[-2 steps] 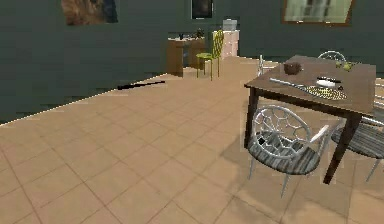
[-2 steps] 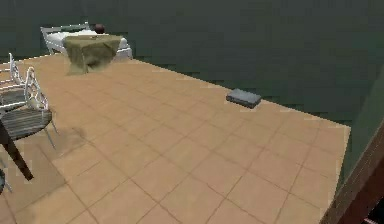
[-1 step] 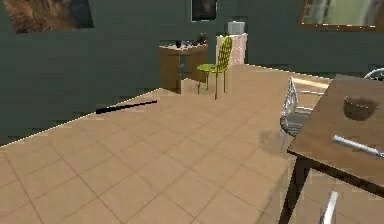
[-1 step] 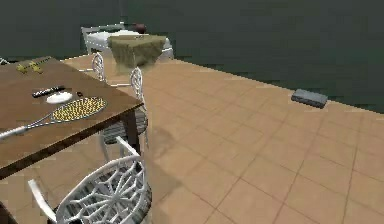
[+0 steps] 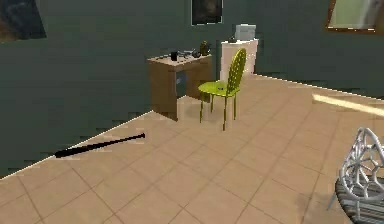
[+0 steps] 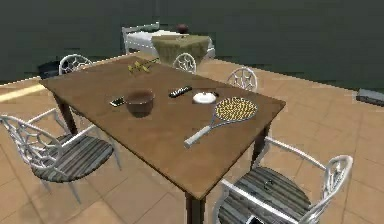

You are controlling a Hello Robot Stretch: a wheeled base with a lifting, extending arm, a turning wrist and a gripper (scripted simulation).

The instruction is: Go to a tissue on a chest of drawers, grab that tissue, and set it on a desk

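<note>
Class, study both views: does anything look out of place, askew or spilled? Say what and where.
Two things stand out. A racket lies flat on the dining table among a bowl and a plate, an unusual spot for sports gear. A long dark stick-like object lies on the floor left of the desk. Nothing looks spilled.

Dark grey-green walls (image 5: 90, 50) close the room above a floor of tan tiles (image 5: 200, 170), with a bright patch of light (image 5: 345, 100) on the tiles at the forward view's right. A wooden desk (image 5: 168, 80) stands against the wall, with a yellow-green chair (image 5: 225, 85) just beside it and a framed picture (image 5: 207, 10) above. In the arm side view, white wire chairs (image 6: 55, 150) with striped seats ring a long wooden dining table (image 6: 130, 138). Beyond it, a white-framed bed (image 6: 150, 40) stands by the dark wall.
</note>
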